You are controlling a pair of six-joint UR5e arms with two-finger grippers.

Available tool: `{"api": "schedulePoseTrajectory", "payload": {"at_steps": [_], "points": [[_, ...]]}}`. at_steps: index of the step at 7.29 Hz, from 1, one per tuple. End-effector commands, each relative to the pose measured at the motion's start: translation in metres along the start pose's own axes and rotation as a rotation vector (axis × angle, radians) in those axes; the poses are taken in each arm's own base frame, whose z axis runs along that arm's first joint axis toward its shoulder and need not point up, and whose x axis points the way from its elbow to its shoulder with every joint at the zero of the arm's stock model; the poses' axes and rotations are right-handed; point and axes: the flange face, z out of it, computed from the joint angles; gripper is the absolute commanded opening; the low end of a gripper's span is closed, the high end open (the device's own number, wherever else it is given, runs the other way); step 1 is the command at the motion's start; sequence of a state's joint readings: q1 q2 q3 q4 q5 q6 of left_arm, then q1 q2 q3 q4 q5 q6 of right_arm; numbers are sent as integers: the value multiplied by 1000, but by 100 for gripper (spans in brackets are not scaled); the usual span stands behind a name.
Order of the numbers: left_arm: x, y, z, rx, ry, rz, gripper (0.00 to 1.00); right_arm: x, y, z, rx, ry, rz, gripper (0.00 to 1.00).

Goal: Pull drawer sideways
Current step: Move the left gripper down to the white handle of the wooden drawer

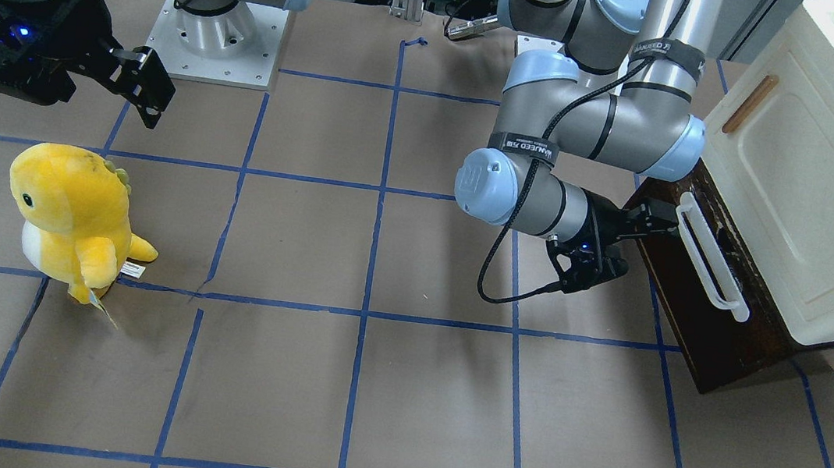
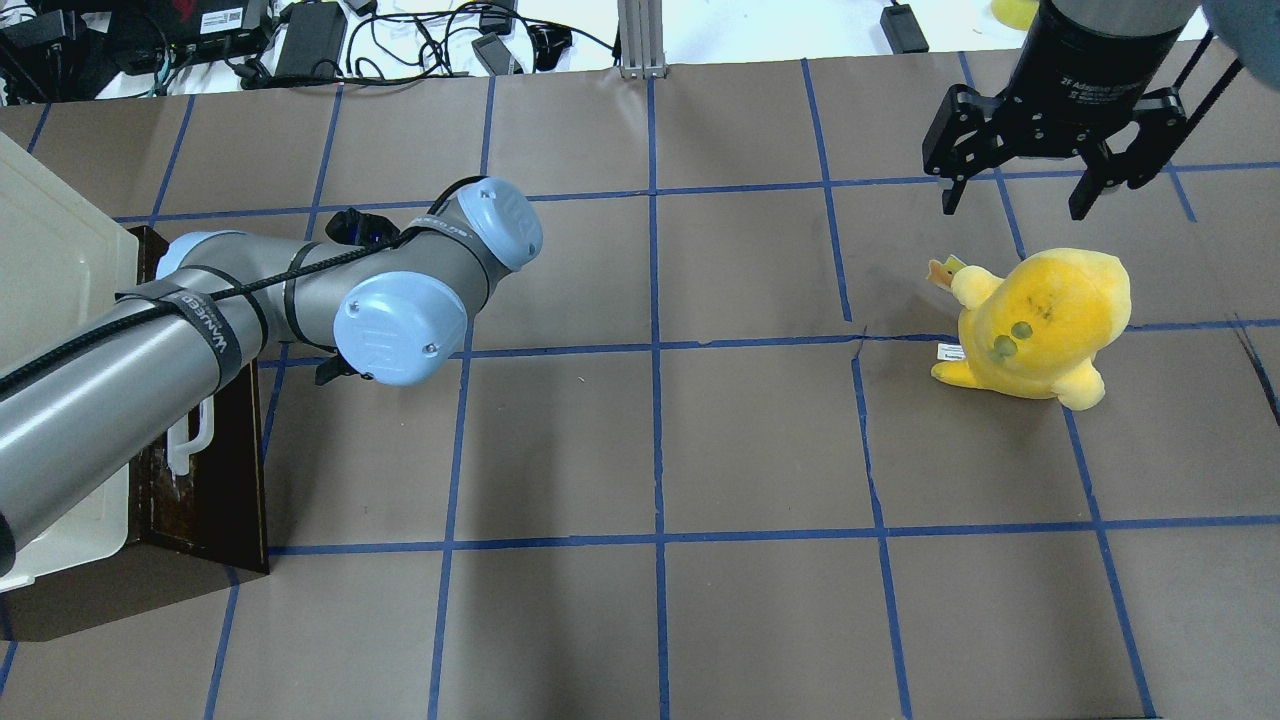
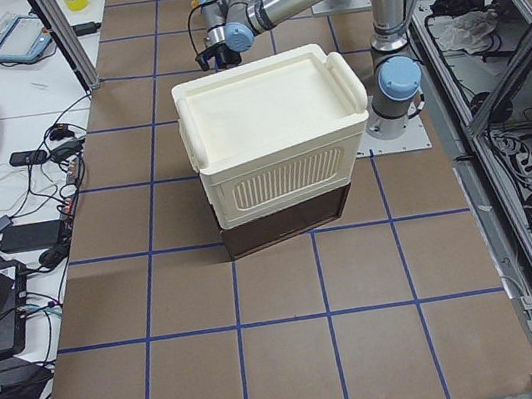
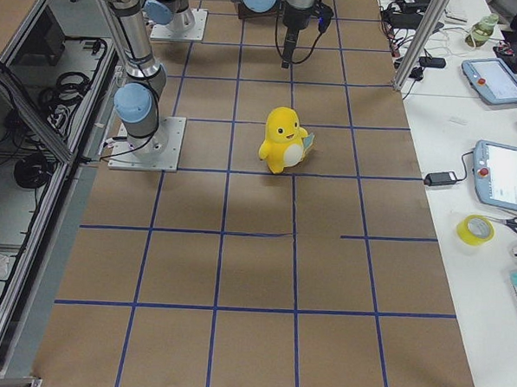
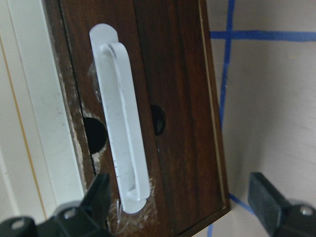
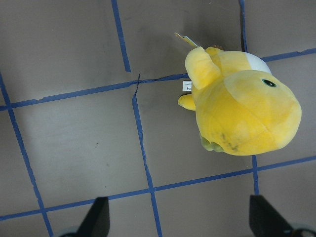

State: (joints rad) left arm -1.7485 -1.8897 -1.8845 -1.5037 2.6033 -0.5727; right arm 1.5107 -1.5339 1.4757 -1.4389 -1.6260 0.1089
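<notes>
At the right of the front-facing view the drawer (image 1: pixel 689 328) sits under the cream bin (image 1: pixel 822 194), seemingly shut. The left tool (image 1: pixel 666 219) is spread wide at the upper end of its white handle (image 1: pixel 712 260), grasping nothing. The handle lies close to one finger (image 5: pixel 98 195), so closing may catch only its tip and slip; a sharp pull could drag the unheld cabinet. The right tool (image 2: pixel 1012 207) hangs released.

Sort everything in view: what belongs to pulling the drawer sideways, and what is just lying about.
In the job:
drawer
white bar handle
left tool, open at the handle

Lying about:
yellow plush toy
cream bin
right tool, open, above the table near the toy
</notes>
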Motion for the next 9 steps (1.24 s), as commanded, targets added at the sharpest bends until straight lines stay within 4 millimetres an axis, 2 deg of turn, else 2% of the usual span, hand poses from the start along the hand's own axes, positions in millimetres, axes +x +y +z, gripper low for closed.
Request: {"api": "schedulePoseTrajectory", "payload": {"at_steps": [1, 3, 4, 5, 6, 8, 9], "points": [[12, 0, 35, 37, -176, 27, 100, 0, 0, 0, 0, 0, 0, 100], [21, 11, 52, 127, -340, 74, 100, 0, 0, 0, 0, 0, 0, 100], [28, 18, 61, 139, -359, 45, 98, 0, 0, 0, 0, 0, 0, 100], [28, 16, 61, 137, -360, 50, 98, 0, 0, 0, 0, 0, 0, 100], [30, 14, 65, 128, -359, 48, 92, 0, 0, 0, 0, 0, 0, 100], [24, 10, 85, 84, -359, 43, 87, 0, 0, 0, 0, 0, 0, 100], [24, 10, 88, 77, -359, 49, 79, 0, 0, 0, 0, 0, 0, 100]]}}
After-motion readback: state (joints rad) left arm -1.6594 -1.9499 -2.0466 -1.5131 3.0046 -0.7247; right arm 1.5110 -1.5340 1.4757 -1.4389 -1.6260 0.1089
